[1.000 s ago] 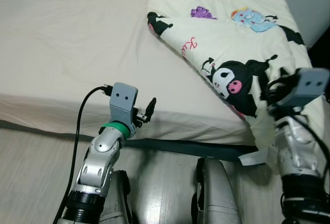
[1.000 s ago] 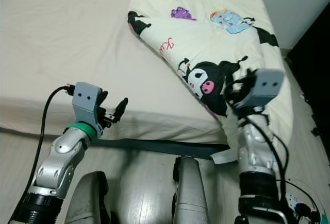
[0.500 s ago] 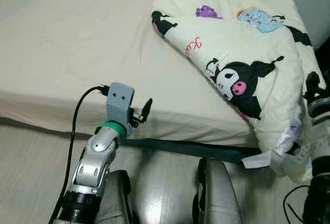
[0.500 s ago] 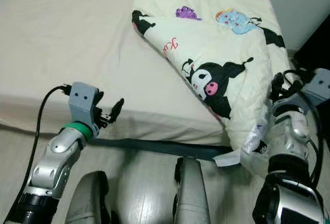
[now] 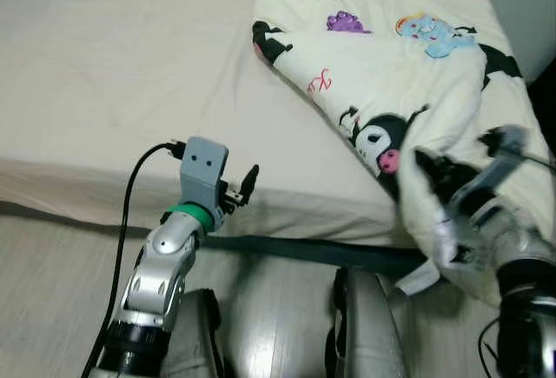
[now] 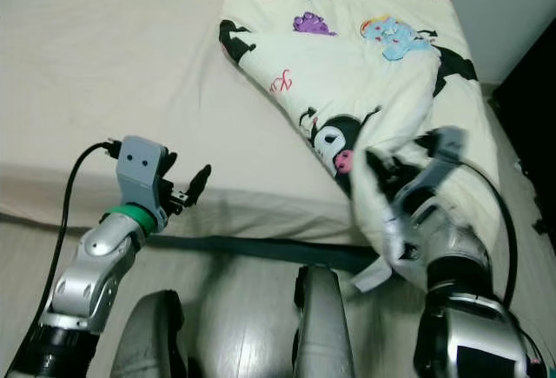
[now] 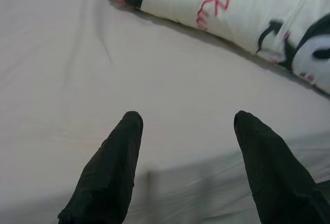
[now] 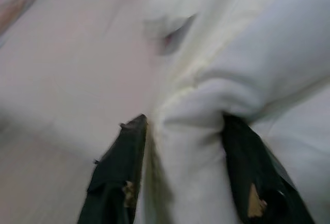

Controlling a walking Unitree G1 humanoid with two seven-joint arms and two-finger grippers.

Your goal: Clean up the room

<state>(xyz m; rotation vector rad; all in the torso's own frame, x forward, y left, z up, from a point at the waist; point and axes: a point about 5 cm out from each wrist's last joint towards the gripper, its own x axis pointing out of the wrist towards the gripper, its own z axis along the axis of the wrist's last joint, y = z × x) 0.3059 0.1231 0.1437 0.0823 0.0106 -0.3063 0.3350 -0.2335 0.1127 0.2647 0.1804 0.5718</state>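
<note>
— Quilt point(image 5: 408, 65), cream, padded, printed with black cartoon figures: where?
— On the right half of the beige-sheeted bed point(image 5: 113, 74), near corner bunched up over the bed's near right edge.
— Right gripper point(image 8: 180, 167)?
— Clamped on a thick fold of that quilt corner, one black finger point(image 8: 121, 167) each side.
— Left gripper point(image 7: 183, 131)?
— Fingers spread wide, holding nothing, hovering at the bed's near edge, left of the quilt, above pale wooden floor point(image 5: 52, 291).

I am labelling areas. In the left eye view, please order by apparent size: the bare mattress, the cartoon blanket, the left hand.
1. bare mattress
2. cartoon blanket
3. left hand; it is nearer the camera, yet clearly looks smallest.
</note>
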